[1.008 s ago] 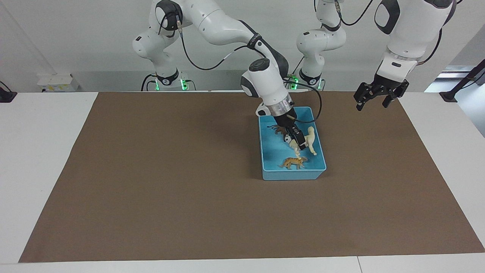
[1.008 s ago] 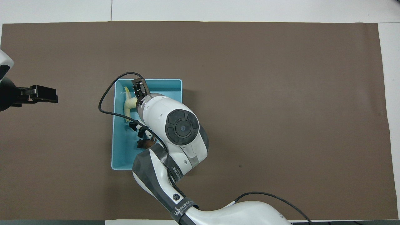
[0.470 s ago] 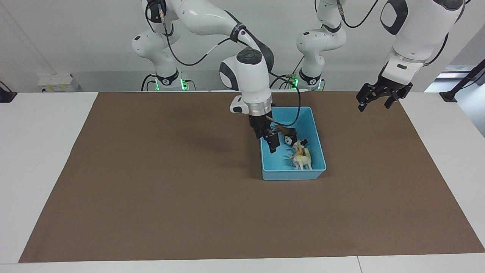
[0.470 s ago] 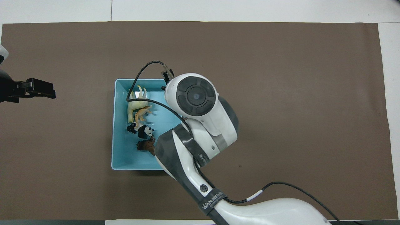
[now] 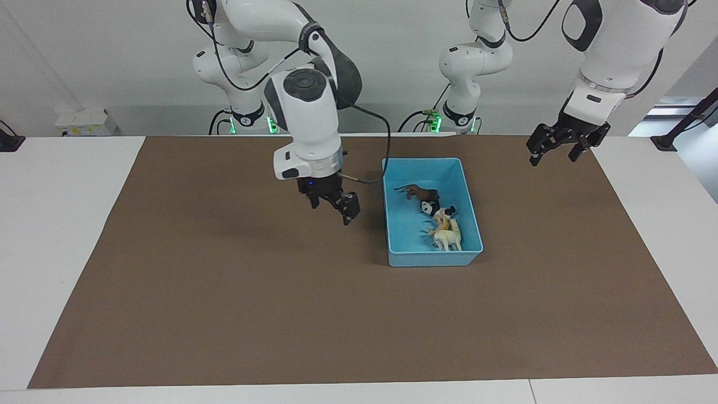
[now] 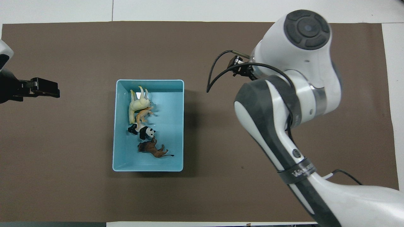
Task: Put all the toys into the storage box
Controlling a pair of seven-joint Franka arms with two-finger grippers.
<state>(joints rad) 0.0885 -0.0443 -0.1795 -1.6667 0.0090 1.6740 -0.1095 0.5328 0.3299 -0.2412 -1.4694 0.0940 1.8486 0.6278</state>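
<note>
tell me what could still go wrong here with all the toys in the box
Little, probably. The horse lies on its side with the tiger tipped against it, so a jolt to the storage box could shuffle them. The open right pincer hangs high over the mat beside the box and might clip its wall only if it came down on it.

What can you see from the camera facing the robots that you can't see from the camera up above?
Only the facing view shows the right gripper hanging over the brown mat with its jaws open, and both robots' bases. Only the overhead view shows the cream horse, orange tiger, panda and lion spread out plainly, each lying in the box. Both show the blue storage box with toys inside and the left gripper open, waiting over the mat.
</note>
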